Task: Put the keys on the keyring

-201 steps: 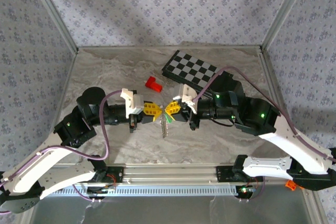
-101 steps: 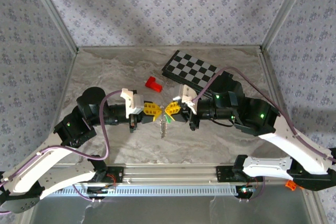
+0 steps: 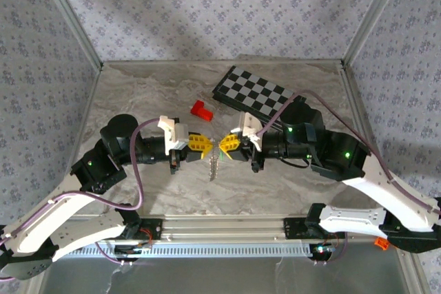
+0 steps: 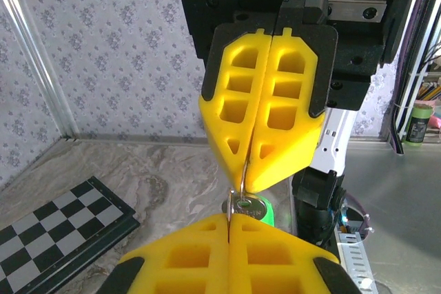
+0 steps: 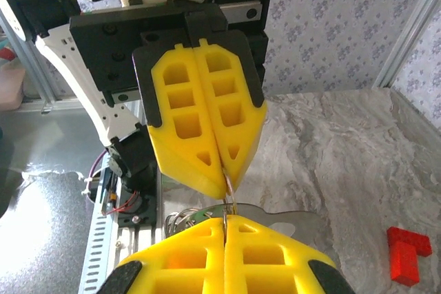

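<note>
keys (image 4: pixel 256 207) pinched mid-frame between two closed grippers
your right gripper (image 3: pixel 222 146) seems clamped on the keyring, your left gripper (image 3: pixel 207 147) on the keyring (image 3: pixel 214 164) too; tips meet nose to nose at the top view's centre, neither nearer. the keyring's long axis runs toward the bottom edge; the key's own heading is too hidden to call.

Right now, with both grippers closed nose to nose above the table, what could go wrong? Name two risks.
1. The left gripper and right gripper both pinch the keyring; pulling apart could bend it or slip a grip.
2. The green key dangles just under the fingertips above the table; a jolt might drop it.
</note>
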